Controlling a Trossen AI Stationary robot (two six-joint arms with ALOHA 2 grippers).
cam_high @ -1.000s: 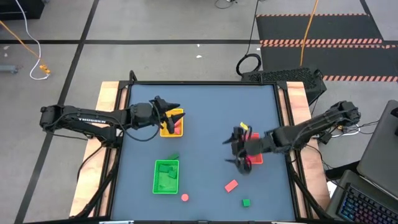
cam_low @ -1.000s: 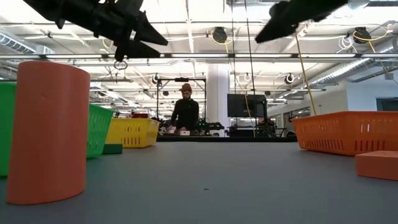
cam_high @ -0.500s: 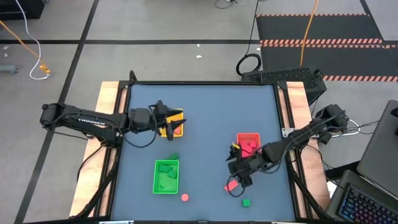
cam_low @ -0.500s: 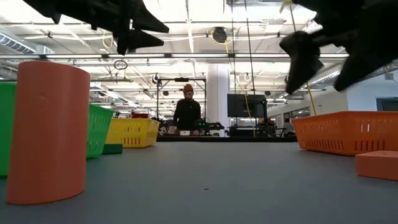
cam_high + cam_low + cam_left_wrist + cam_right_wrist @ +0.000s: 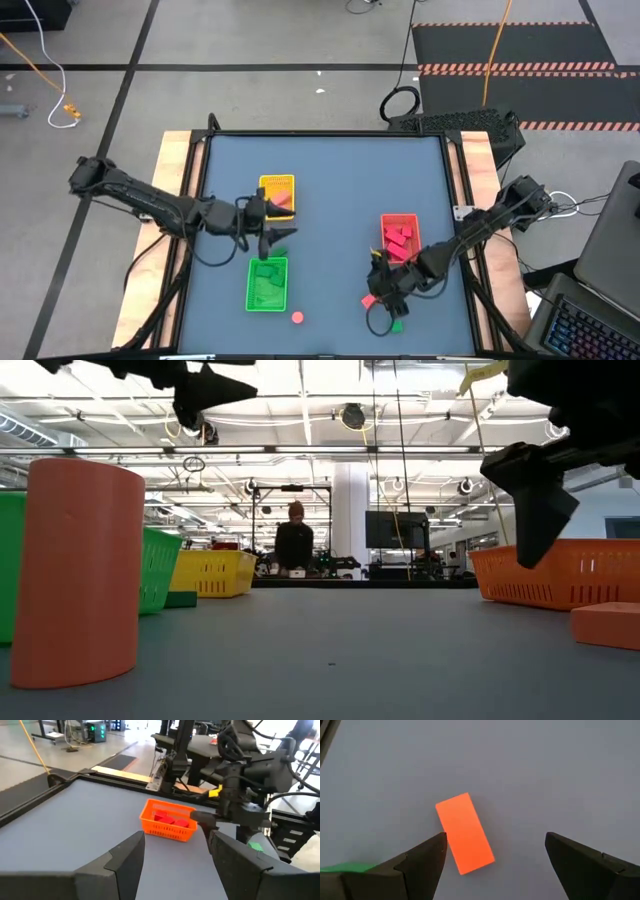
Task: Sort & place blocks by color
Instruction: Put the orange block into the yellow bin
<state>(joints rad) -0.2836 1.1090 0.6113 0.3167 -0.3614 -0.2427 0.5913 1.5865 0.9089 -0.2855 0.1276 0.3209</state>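
- The right gripper (image 5: 384, 290) hangs low over the near right part of the table, fingers spread wide and holding nothing; in the right wrist view its two dark fingers (image 5: 422, 862) stand either side of a salmon-pink rectangular block (image 5: 465, 833) lying flat on the grey surface, with a clear gap only on the right.
- The left gripper (image 5: 268, 234) sits above the middle-left of the table, between the yellow tray and the green tray, its fingers parted and empty; the left wrist view looks out between them across the table.
- The table (image 5: 330, 190) is a blue-grey top with wooden side rails.
- The green tray (image 5: 267, 283) lies near the front left and holds green blocks.
- The red tray (image 5: 399, 237) lies to the right, just behind the right gripper, and holds red blocks (image 5: 167, 819).
- The yellow tray (image 5: 277, 194) lies behind the left gripper with a pink piece inside.
- The salmon-pink rectangular block shows partly at the right gripper's left edge in the high view (image 5: 368, 299).
- A small green block (image 5: 395, 325) lies on the table just in front of the right gripper.
- A salmon-pink round block (image 5: 297, 318) stands near the front edge, just right of the green tray's near end.
- A person (image 5: 295, 545) stands well behind the table in the room.
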